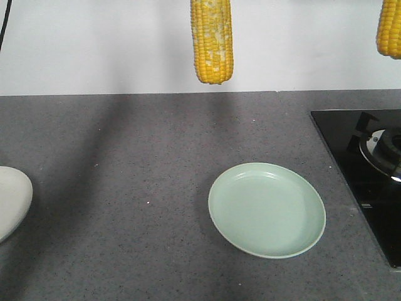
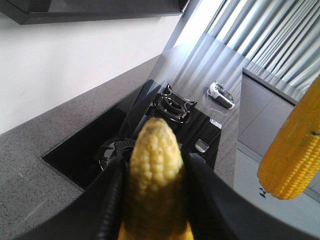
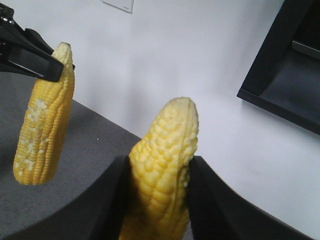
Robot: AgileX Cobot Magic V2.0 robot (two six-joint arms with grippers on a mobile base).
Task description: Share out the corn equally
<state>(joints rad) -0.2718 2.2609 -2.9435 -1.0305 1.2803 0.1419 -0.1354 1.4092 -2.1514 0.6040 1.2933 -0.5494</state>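
Note:
Two corn cobs hang in the air above the counter, each held upright by one end. My left gripper (image 2: 156, 167) is shut on the corn cob with pale whitish patches (image 1: 212, 41), also seen in the left wrist view (image 2: 154, 160) and the right wrist view (image 3: 45, 125). My right gripper (image 3: 160, 165) is shut on a plain yellow corn cob (image 3: 167, 155), which hangs at the right edge of the front view (image 1: 390, 28) and shows in the left wrist view (image 2: 295, 150). Both grippers are above the top of the front view. A pale green plate (image 1: 250, 182) lies bare on the counter, below and to the right of the patchy cob.
The edge of a white plate (image 1: 11, 199) shows at the far left of the grey counter (image 1: 125, 188). A black glass hob (image 1: 351, 144) with a gas burner (image 1: 385, 150) fills the right side. A white wall (image 1: 113, 44) stands behind.

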